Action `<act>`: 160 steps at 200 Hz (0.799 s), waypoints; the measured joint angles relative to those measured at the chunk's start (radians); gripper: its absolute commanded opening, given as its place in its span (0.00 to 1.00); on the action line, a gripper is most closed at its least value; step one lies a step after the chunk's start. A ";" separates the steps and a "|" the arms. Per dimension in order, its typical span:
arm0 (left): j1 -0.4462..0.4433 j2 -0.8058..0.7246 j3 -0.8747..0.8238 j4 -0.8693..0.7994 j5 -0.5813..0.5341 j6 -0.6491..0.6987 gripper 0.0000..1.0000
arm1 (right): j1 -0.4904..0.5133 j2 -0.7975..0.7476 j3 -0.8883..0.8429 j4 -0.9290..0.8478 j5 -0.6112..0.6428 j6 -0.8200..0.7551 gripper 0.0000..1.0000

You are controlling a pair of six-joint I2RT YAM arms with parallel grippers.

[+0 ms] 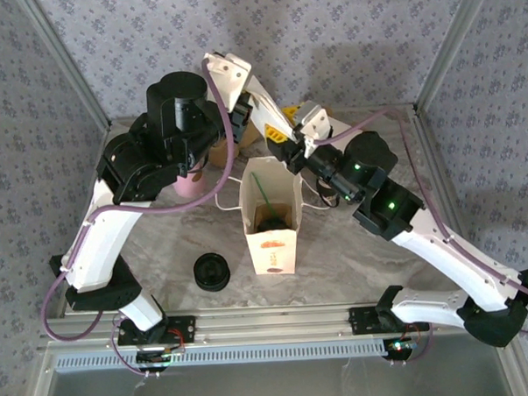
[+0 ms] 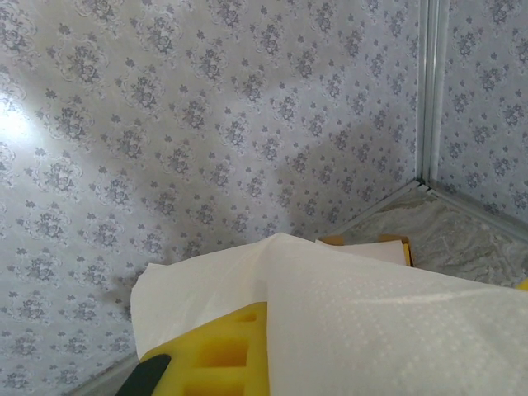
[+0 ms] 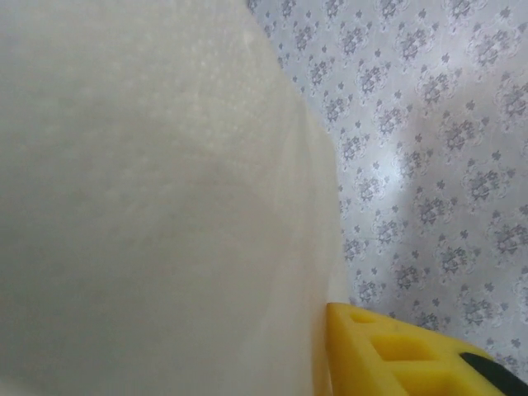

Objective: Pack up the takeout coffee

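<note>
Coffee looks to be packed already. In the top view a dark round shape, which I take for the lidded cup [image 1: 271, 220], sits low inside the white paper bag [image 1: 271, 248] standing open at the centre of the frame. It is too shadowed to be sure. The step in hand, I judge, is passing a white napkin from the left pincer to the right.

Both arms meet at the napkin, just above centre. The left pincer [image 1: 284, 144] is closed. In its wrist view the paper drapes over a yellow finger [image 2: 219, 356] at the bottom of the frame, so it seems to be pinching the napkin. The right pincer [image 1: 299, 160] is just beside it. Its wrist view has the paper close up on the left and one yellow finger [image 3: 396, 351] at lower right. I cannot tell whether it is open or gripping.

The next move calls for the right pincer to get a sure hold on the napkin. Then the left pincer can open and let the napkin go. The bag is light and could tip or crumple, and the cup should stay upright.

The tabletop [image 1: 363, 255] is pale and marbled. A low pile of black lids [image 1: 212, 272] lies at lower left of the bag, and a metal rail [image 1: 278, 322] runs along the bottom. The walls [image 1: 327, 37] carry grey-lilac flowered paper, with metal posts [image 1: 65, 58] in the upper corners.
</note>
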 measured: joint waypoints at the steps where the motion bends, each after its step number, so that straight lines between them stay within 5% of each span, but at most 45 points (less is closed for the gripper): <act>1: 0.000 0.000 0.000 0.000 -0.001 0.000 0.00 | 0.000 -0.001 0.000 0.000 0.000 -0.002 0.27; 41: 0.000 0.000 0.003 -0.001 -0.005 -0.004 0.00 | 0.000 -0.036 -0.017 0.000 0.005 -0.004 0.00; 72: 0.000 0.000 0.004 -0.002 0.000 -0.011 0.00 | 0.000 -0.037 -0.019 -0.001 0.006 -0.015 0.00; 160: 0.002 -0.112 -0.122 -0.036 0.082 0.004 0.29 | -0.103 -0.018 0.136 -0.178 -0.034 -0.001 0.00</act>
